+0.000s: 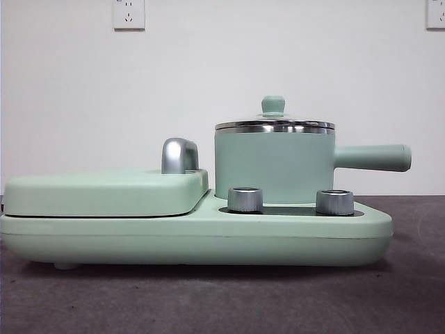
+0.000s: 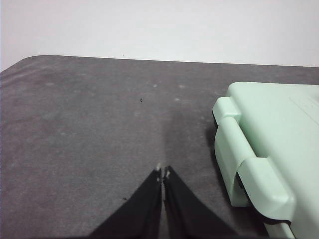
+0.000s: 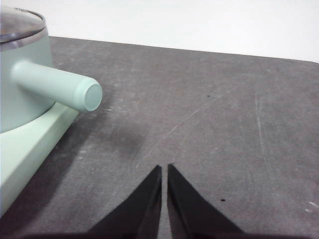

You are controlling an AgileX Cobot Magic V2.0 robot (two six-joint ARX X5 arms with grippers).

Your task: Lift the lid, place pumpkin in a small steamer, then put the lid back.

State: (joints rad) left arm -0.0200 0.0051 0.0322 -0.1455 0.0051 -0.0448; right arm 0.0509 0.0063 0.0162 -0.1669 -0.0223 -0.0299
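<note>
The small steamer (image 1: 274, 165) is a mint-green pot that stands on the right side of the appliance base, its long handle (image 1: 372, 157) pointing right. The lid (image 1: 274, 126) sits on the pot, its mint knob (image 1: 273, 104) on top. The pot (image 3: 22, 84) and lid (image 3: 20, 25) also show in the right wrist view. The pumpkin is out of view. My left gripper (image 2: 163, 173) is shut and empty above the grey table, beside the griddle cover (image 2: 271, 144). My right gripper (image 3: 164, 169) is shut and empty above the table, apart from the pot handle (image 3: 57, 84).
The wide mint-green appliance base (image 1: 195, 233) carries a flat griddle cover (image 1: 104, 191) with a chrome handle (image 1: 179, 154) on its left and two chrome knobs (image 1: 245, 199) at the front. A white wall stands behind. Grey table (image 3: 224, 114) lies on both sides.
</note>
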